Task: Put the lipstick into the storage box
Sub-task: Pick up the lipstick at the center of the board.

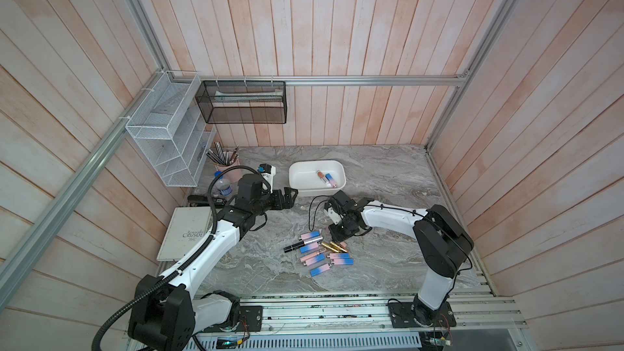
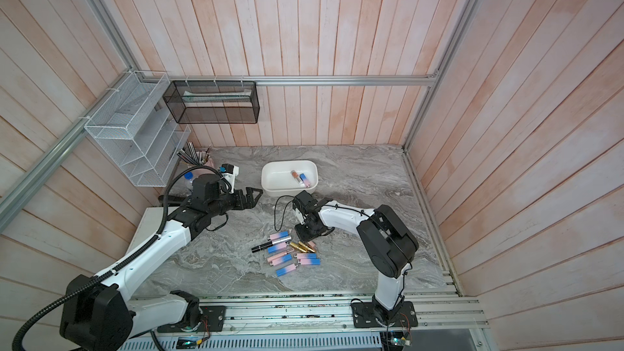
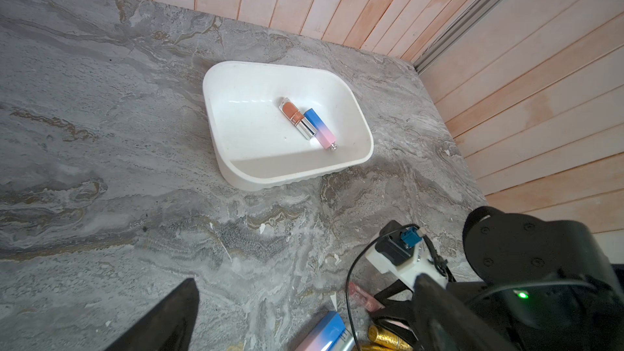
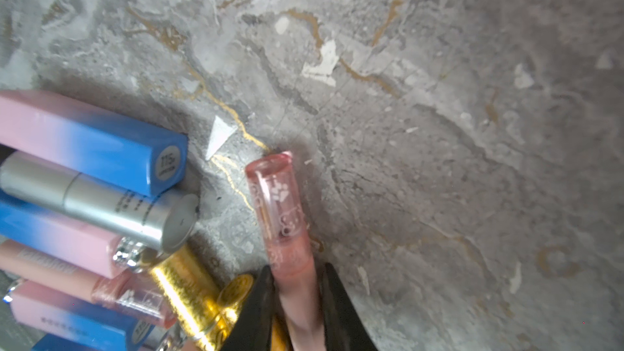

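Note:
The storage box [image 1: 302, 177] [image 2: 275, 177] [image 3: 256, 123] is a shallow white tub on the marble at the back middle. Two lipsticks [image 1: 326, 178] [image 3: 305, 121] lie side by side in it. Several more lipsticks [image 1: 320, 254] [image 2: 290, 254], pink-blue, gold and silver, form a pile in front. My right gripper [image 1: 341, 235] [image 2: 309, 231] [image 4: 297, 270] is down at the pile's right edge, shut on a clear pink lipstick [image 4: 280, 211] whose far end is close to the marble. My left gripper [image 1: 288, 199] [image 2: 253, 197] [image 3: 305, 278] hangs open and empty, left of the box.
A pale book [image 1: 189, 231] lies under the left arm. A pencil cup [image 1: 226, 160], a bottle [image 1: 224, 185] and a white mesh rack [image 1: 169, 143] crowd the back left corner. A black mesh basket [image 1: 243, 102] hangs on the back wall.

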Motion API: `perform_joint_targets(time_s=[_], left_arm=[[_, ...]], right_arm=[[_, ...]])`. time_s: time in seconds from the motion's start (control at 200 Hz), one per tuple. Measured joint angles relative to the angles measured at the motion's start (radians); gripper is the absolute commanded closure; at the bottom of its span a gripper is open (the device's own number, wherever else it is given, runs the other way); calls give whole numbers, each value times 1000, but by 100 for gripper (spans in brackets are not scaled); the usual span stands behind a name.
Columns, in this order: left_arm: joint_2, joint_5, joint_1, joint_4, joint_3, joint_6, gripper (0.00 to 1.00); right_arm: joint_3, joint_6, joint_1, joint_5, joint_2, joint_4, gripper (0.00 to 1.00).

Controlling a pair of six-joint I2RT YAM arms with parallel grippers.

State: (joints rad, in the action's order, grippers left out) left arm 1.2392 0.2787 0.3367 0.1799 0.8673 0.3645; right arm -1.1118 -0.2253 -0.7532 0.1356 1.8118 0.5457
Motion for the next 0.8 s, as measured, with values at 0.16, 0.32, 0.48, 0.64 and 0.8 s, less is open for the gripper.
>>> perform_joint_targets(time_s=[0.16, 0.32, 0.48, 0.64, 0.8], left_arm=[[16, 0, 0, -1, 0, -2, 0], [35, -6, 0, -1, 4, -4, 0], [50, -12, 0, -5, 17, -6, 0], [70, -22, 0, -12, 42, -19, 0], [91, -26, 0, -23, 56, -30, 0]], right_arm=[[-5, 10, 0, -4, 4, 0, 86], [-20, 16, 3, -13, 6, 17, 87], [-100, 24, 16, -38, 6, 79, 87], [-257, 43, 43, -63, 6, 129, 87], [-428, 64, 89, -72, 10, 164, 86]])
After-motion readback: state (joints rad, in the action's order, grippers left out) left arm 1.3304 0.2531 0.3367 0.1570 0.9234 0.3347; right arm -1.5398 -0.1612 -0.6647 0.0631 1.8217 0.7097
